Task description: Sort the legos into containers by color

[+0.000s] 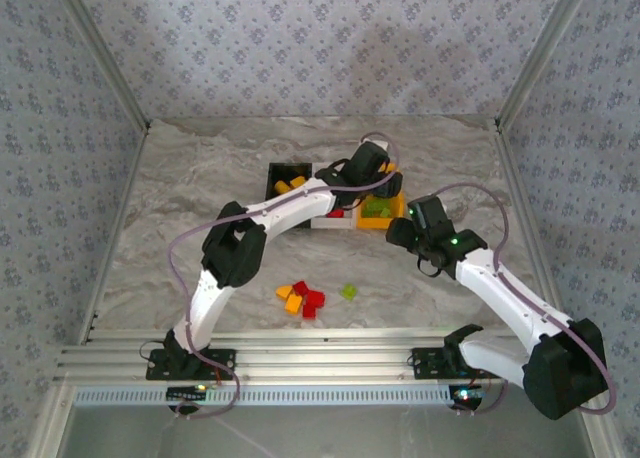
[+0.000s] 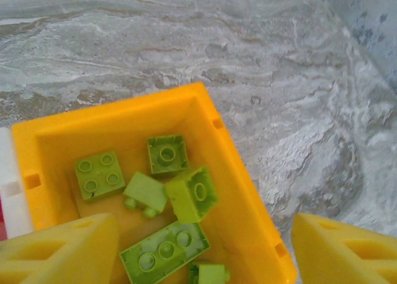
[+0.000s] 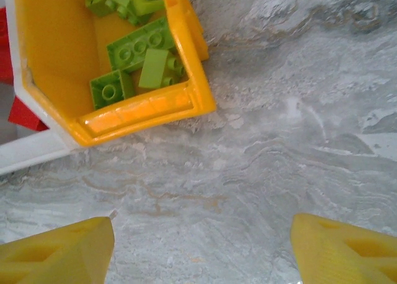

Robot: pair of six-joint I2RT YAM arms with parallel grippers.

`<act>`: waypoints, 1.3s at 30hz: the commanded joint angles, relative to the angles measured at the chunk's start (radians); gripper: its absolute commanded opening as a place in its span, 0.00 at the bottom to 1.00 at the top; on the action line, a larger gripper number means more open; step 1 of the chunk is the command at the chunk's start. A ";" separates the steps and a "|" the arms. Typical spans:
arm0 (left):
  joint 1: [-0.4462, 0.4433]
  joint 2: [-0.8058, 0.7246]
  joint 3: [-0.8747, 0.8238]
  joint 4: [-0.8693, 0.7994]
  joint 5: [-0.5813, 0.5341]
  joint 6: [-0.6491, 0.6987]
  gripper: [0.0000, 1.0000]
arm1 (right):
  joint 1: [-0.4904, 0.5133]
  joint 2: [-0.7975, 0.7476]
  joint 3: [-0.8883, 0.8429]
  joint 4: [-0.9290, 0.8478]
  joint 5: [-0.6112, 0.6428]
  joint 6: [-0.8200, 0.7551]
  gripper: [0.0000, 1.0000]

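Our left claw (image 2: 201,250) hangs apart, empty, over the orange bin (image 2: 118,113), where green legos (image 2: 99,174) belong. The right claw (image 3: 201,250), also apart, hovers beside it. Perhaps six loose legos (image 1: 302,298) lie nearer on the table (image 1: 180,198).

The top external camera sits high behind the arms' bases, looking down and forward across the whole marble table (image 1: 180,208) from afar. The left wrist camera hangs close over the orange bin (image 2: 239,185), looking steeply down past the left gripper (image 2: 205,259). The right wrist camera, also close, looks down past the right gripper (image 3: 201,253) at the bin's corner and bare table. All three views share that bin and the green legos (image 2: 164,250) inside it.
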 commanded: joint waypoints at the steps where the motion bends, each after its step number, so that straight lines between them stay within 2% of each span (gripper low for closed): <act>1: 0.003 -0.156 -0.082 0.051 0.008 -0.009 0.79 | 0.028 -0.011 -0.010 0.034 -0.090 -0.053 0.77; 3: 0.005 -0.266 -0.222 0.116 0.002 -0.025 0.84 | 0.065 0.000 -0.007 0.048 -0.125 -0.082 0.77; 5: 0.007 -0.389 -0.378 0.174 0.000 -0.048 0.98 | 0.117 0.022 0.005 0.056 -0.145 -0.120 0.77; 11: 0.006 -0.776 -0.831 0.195 -0.071 -0.129 1.00 | 0.351 0.135 0.063 0.070 -0.155 -0.234 0.77; 16: 0.004 -1.075 -1.074 0.014 -0.183 -0.201 0.99 | 0.552 0.283 0.140 0.060 -0.124 -0.334 0.76; 22: 0.005 -1.278 -1.215 -0.157 -0.222 -0.278 0.99 | 0.648 0.434 0.214 0.039 -0.082 -0.398 0.77; 28: 0.004 -1.375 -1.283 -0.197 -0.255 -0.326 0.99 | 0.686 0.535 0.279 -0.011 -0.054 -0.429 0.78; 33: 0.006 -1.381 -1.272 -0.215 -0.277 -0.318 0.99 | 0.680 0.575 0.296 -0.064 -0.025 -0.422 0.72; 39: 0.006 -1.372 -1.267 -0.225 -0.288 -0.315 0.99 | 0.616 0.570 0.279 -0.091 0.020 -0.379 0.64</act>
